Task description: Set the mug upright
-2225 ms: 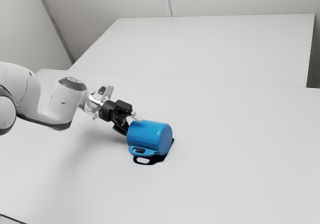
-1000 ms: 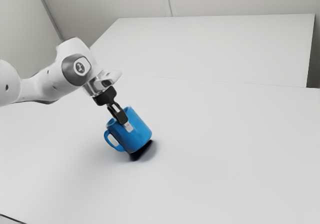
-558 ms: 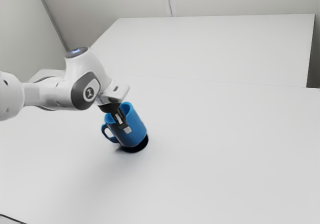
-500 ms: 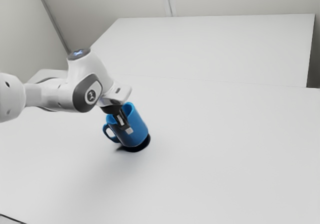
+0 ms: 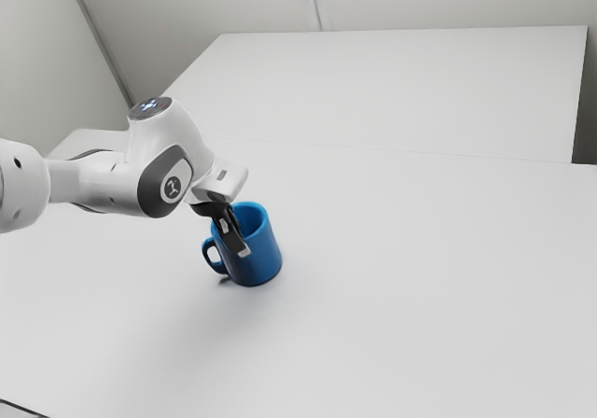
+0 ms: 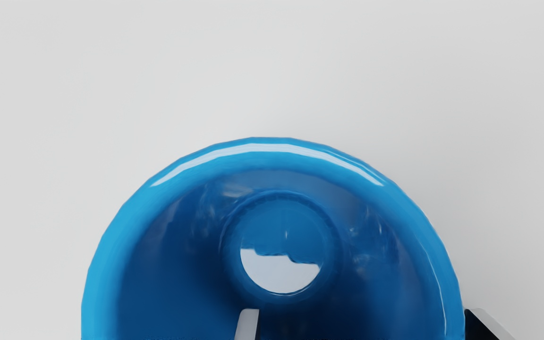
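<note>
In the exterior view the blue mug [image 5: 263, 257] stands upright on the table [image 5: 420, 278], handle [image 5: 207, 252] toward the exterior view's left, my gripper [image 5: 235, 237] at its rim; whether its base sits fully flat, I can't quite tell. In the wrist view my fingers [image 6: 247, 326] are spread, one inside the mug, one outside its wall.
</note>
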Robot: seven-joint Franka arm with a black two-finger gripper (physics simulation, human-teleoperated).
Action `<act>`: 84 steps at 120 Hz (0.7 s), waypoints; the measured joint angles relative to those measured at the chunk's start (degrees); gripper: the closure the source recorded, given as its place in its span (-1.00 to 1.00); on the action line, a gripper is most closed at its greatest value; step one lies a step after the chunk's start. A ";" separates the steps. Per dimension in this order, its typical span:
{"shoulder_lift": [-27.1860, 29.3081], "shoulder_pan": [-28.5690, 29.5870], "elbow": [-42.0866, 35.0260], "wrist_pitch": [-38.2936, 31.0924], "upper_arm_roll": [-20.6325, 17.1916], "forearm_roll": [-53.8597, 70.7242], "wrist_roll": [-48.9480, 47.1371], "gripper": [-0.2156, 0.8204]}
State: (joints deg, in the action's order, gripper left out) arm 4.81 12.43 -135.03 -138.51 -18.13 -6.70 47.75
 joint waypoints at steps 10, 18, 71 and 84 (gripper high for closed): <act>0.34 0.06 0.40 0.72 -0.04 0.01 0.13 -0.40; 1.13 -0.01 1.11 2.37 -0.12 0.01 -0.11 -0.45; 0.89 0.04 22.86 22.81 0.42 2.39 -19.53 -0.57; -0.79 -1.12 31.11 29.10 1.87 3.35 -24.69 -0.57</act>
State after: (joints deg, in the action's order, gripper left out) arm 4.03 11.31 -103.92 -109.40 -16.27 -3.35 23.07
